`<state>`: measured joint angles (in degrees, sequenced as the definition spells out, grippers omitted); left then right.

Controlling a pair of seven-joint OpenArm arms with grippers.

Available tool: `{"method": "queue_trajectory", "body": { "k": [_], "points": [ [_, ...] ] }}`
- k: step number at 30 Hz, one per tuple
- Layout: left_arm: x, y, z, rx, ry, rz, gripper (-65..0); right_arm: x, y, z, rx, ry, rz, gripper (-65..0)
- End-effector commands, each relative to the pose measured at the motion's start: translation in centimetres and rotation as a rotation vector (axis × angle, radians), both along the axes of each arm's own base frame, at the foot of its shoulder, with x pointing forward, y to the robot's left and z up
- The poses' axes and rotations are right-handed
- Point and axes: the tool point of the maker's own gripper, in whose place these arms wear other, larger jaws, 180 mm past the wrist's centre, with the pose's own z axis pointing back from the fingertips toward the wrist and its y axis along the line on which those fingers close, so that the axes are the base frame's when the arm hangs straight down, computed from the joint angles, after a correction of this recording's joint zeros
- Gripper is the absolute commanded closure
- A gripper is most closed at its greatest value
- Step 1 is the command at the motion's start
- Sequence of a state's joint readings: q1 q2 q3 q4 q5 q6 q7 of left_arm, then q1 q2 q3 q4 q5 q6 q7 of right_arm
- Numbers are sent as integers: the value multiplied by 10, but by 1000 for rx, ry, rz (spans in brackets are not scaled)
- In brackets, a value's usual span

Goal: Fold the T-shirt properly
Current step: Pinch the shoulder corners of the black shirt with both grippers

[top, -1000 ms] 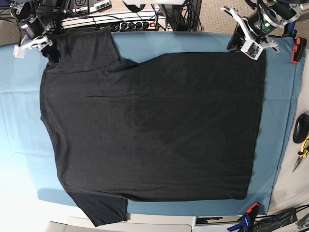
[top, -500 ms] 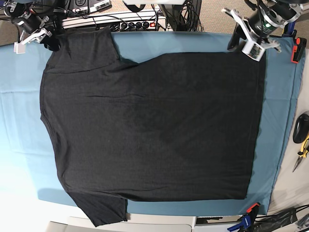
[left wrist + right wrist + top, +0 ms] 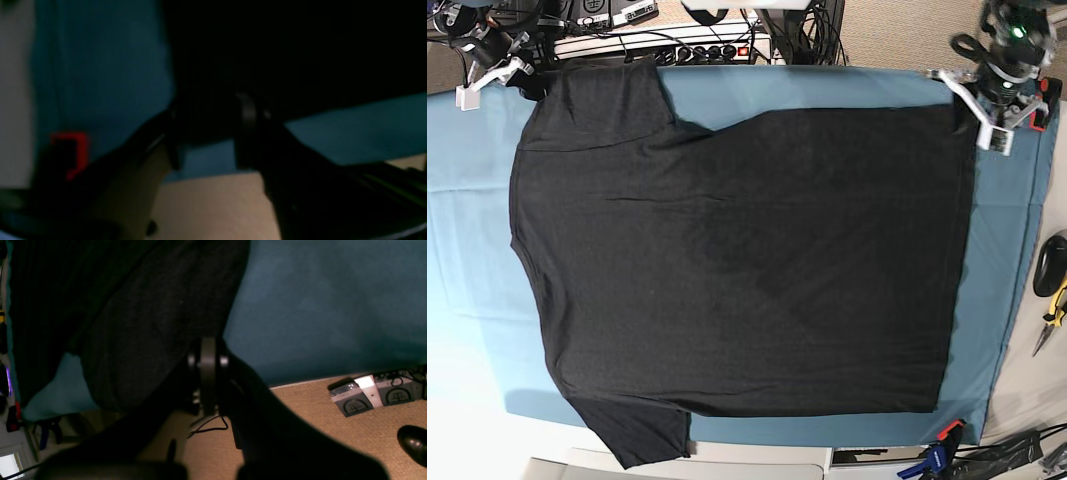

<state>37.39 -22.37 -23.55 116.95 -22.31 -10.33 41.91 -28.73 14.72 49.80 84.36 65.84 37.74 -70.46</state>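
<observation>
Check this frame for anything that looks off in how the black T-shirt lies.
The T-shirt lies mostly flat, but asymmetrically: one lower sleeve-like flap juts past the body at bottom left, while the bottom right shows no matching flap. No spill or damage is visible.

One T-shirt (image 3: 747, 250) and two end effectors (image 3: 211, 133) (image 3: 210, 373).

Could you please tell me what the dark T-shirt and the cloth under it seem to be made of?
The T-shirt looks like a matte, soft knit, probably cotton: it drapes in shallow creases and shows no shine. The blue-teal cloth seems to be a plain, matte woven or felt-like fabric, smooth with faint mottling; the look leaves its exact fibre open.
</observation>
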Motion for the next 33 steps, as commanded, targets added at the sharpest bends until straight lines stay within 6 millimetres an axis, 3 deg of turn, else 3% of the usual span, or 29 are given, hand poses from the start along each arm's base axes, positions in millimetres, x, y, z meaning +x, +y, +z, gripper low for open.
{"method": "queue_trajectory", "body": {
  "k": [1,4,8,13,18,20,26,33],
  "points": [
    [8,2,3,-22,-29,10,-233,-17,-3,-10,-29,101,28,0],
    [12,5,-4,-80,-17,45,-233,-17,-3,-10,-29,101,27,0],
    [15,11,2,-96,-39,60,-233,-17,-3,-10,-30,99,26,0],
    [10,50,5,132,-2,53,-233,-15,-4,-10,-31,90,22,0],
    [6,73,6,254,15,113,-233,-10,-2,-7,-22,68,19,0],
    [3,72,4,252,20,129,-233,-7,-2,-6,-23,60,18,0],
    [1,35,-5,32,47,88,-233,-2,-2,-5,-22,49,19,0],
    [-5,39,-14,14,76,111,-233,-2,-2,-5,-22,50,19,0]
  ]
}}
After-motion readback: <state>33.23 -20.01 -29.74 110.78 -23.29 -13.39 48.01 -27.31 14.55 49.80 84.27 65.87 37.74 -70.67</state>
